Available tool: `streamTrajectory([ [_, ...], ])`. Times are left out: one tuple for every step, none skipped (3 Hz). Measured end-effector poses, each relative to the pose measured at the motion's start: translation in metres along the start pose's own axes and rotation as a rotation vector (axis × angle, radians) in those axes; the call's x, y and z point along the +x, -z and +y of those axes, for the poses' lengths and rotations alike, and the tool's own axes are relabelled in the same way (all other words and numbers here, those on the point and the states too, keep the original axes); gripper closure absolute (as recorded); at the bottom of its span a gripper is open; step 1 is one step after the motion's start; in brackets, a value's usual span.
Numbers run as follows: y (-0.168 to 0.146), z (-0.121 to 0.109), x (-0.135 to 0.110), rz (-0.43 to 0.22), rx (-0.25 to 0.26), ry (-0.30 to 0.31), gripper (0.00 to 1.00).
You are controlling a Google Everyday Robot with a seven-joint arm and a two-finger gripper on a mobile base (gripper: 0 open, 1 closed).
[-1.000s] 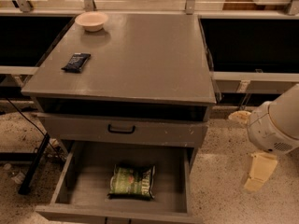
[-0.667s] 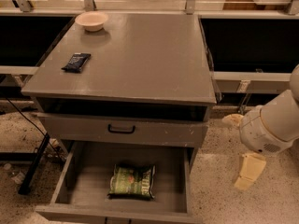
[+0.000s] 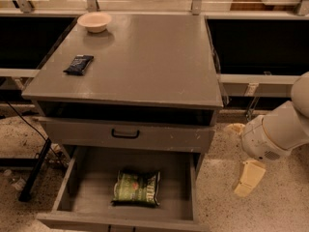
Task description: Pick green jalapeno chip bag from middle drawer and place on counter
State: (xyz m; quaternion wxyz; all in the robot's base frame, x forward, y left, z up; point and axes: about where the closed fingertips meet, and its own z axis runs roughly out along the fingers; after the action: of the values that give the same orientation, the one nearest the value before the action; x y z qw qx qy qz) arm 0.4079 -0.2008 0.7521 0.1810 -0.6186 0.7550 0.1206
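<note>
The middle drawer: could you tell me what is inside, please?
The green jalapeno chip bag lies on the middle drawer floor; the rear, under the upper drawer, is hidden. The gripper hangs outside, at the right.

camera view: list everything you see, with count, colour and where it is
counter: one, matte grey, top of the cabinet
bowl: one, pale cream, far left corner of the counter
dark packet: one, navy-black, left side of the counter
drawer front: one, grey with a black bar handle, just under the counter
middle drawer: one, grey, pulled open at the bottom
green jalapeno chip bag: one, green, lying flat on the middle drawer's floor
floor: speckled pale, around the cabinet
arm: one, white, right edge
gripper: one, pale yellow, open and empty, low over the floor right of the cabinet
</note>
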Motion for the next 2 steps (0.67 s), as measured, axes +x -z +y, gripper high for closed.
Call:
streamTrajectory([
  [-0.0154, -0.0041, 0.0034, 0.005, -0.037, -0.028, 0.0],
  [-0.0156, -0.0041, 0.0034, 0.005, -0.037, -0.028, 0.0],
])
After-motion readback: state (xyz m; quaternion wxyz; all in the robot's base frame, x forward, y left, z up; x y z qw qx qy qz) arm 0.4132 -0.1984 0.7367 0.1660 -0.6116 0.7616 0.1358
